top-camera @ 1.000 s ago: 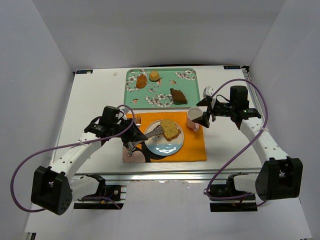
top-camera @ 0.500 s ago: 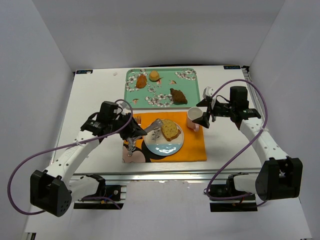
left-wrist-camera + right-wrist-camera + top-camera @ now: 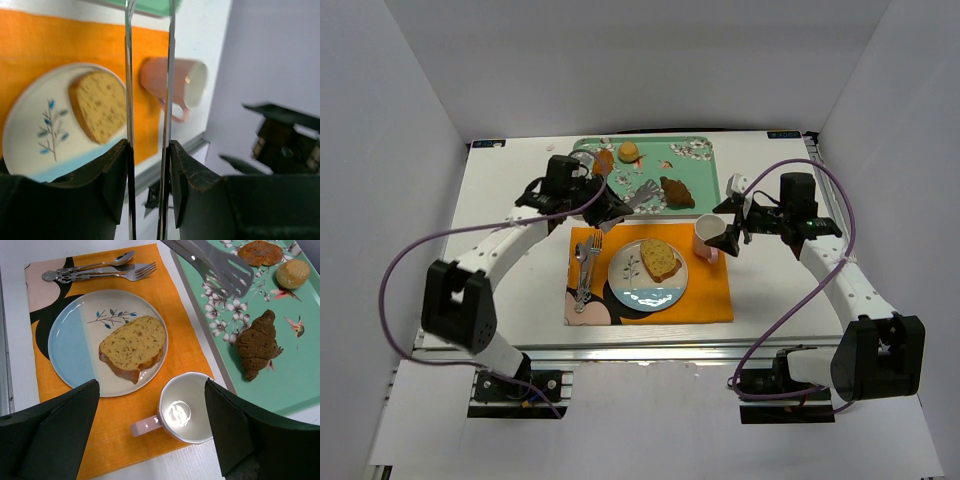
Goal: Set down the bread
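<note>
A slice of bread (image 3: 660,260) lies on a white and blue plate (image 3: 632,288) on the orange placemat; both also show in the right wrist view, bread (image 3: 132,347) on plate (image 3: 75,340), and in the left wrist view (image 3: 100,107). My left gripper (image 3: 605,205) is shut on metal tongs (image 3: 640,195), whose empty tips hang over the green tray beside the croissant. The tongs show in the left wrist view (image 3: 127,75) and the right wrist view (image 3: 215,262). My right gripper (image 3: 740,235) is open and empty, hovering over the pink mug (image 3: 710,237).
The green flowered tray (image 3: 700,185) at the back holds a croissant (image 3: 677,192), a bun (image 3: 628,151) and another pastry (image 3: 603,162). A fork and spoon (image 3: 585,265) lie on the left part of the placemat (image 3: 705,290).
My left arm has lifted the tongs off the plate, leaving the bread slice there, and swung them back over the tray. The right arm has not moved.
</note>
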Robot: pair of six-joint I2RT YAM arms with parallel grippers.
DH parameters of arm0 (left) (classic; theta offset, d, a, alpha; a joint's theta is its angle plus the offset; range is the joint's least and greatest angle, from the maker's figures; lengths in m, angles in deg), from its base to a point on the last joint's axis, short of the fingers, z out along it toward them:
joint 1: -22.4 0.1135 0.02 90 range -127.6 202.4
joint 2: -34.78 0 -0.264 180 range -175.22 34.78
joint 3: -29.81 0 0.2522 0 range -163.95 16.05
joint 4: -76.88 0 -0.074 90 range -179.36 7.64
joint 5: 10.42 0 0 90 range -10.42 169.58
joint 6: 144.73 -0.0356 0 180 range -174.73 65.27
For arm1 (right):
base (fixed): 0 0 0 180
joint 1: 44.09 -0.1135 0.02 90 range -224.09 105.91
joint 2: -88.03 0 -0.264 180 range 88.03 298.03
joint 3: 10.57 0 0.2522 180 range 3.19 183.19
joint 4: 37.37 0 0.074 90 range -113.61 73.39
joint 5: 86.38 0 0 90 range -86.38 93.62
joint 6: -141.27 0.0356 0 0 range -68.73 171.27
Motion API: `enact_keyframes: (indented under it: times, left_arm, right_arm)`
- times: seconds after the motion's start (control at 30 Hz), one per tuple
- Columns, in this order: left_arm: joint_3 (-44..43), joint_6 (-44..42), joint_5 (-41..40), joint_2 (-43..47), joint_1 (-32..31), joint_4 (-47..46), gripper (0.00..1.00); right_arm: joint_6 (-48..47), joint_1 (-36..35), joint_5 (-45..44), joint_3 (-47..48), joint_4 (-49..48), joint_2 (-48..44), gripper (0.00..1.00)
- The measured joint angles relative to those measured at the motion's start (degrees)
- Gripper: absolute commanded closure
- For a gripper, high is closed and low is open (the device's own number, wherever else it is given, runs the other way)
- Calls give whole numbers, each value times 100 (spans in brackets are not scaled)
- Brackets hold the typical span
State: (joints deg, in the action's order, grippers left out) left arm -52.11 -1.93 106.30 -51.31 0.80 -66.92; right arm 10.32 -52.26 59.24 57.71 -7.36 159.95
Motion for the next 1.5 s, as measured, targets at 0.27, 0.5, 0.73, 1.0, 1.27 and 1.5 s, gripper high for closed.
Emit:
enact_keyframes:
  times: [0.27,0.5,0.73,1.0,1.27,1.5]
  left_arm:
    - [-673,-210,-74,-1379,0,-105,48]
    - [-743,-229,68,-1425,0,-374,46]
    - [-741,-216,197,-1429,-9,-540,46]
    - [-824,-232,245,-1685,-63,-608,46]
    - [-1104,-264,267,-2026,-144,-573,45]
    - [-1167,-304,297,-2103,-184,-570,45]
  right_arm:
    - [0,109,-39,0,-9,-72,10]
    - [-4,146,-42,0,-11,-79,10]
    - [-2,153,-39,0,-11,-79,11]
    - [-2,173,-39,0,-11,-79,11]
    - [-2,173,-39,0,-9,-79,10]
    - [-4,179,-39,-2,-9,-79,11]
